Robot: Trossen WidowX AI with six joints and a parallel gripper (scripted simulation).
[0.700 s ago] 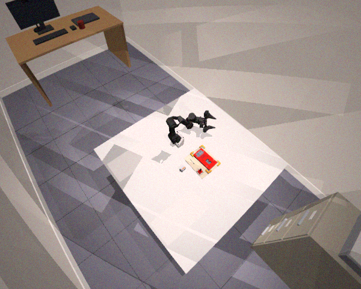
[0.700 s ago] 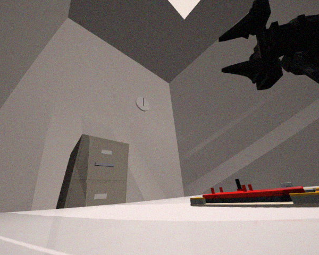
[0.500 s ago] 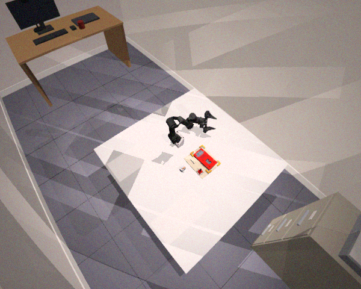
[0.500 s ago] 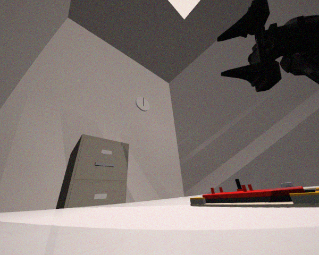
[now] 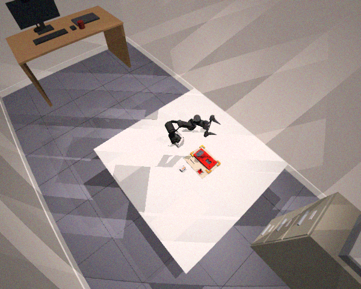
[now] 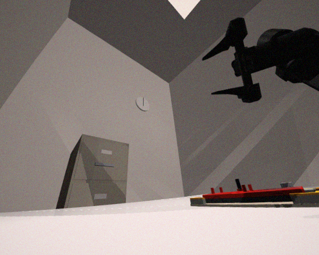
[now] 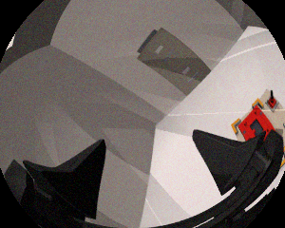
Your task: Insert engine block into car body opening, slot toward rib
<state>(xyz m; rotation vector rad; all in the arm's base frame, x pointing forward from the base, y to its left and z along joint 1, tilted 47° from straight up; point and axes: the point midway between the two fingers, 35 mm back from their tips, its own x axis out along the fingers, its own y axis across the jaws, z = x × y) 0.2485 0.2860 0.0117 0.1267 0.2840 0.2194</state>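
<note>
The red car body (image 5: 203,158) (image 6: 267,192) (image 7: 246,128) lies flat between yellow corner pieces on a beige board (image 5: 194,165) (image 7: 281,120). A dark opening (image 5: 209,161) shows in its top; the rib and the depth inside are too small to tell. A small pale block (image 5: 182,168) with an orange mark stands on the table beside the board. I cannot tell whether it is the engine block, and I make out no slot. My gripper (image 5: 218,129) (image 6: 207,76) (image 7: 151,140) is wide open and empty, high above the table and off to the side of the car body, touching nothing.
A small red part with a black pin (image 5: 200,171) (image 7: 272,102) stands on the board beside the car body. Yellow corner pieces (image 5: 218,163) (image 7: 236,125) stand around the body. A filing cabinet (image 5: 298,230) (image 6: 99,170) and a desk (image 5: 59,35) stand away from the table.
</note>
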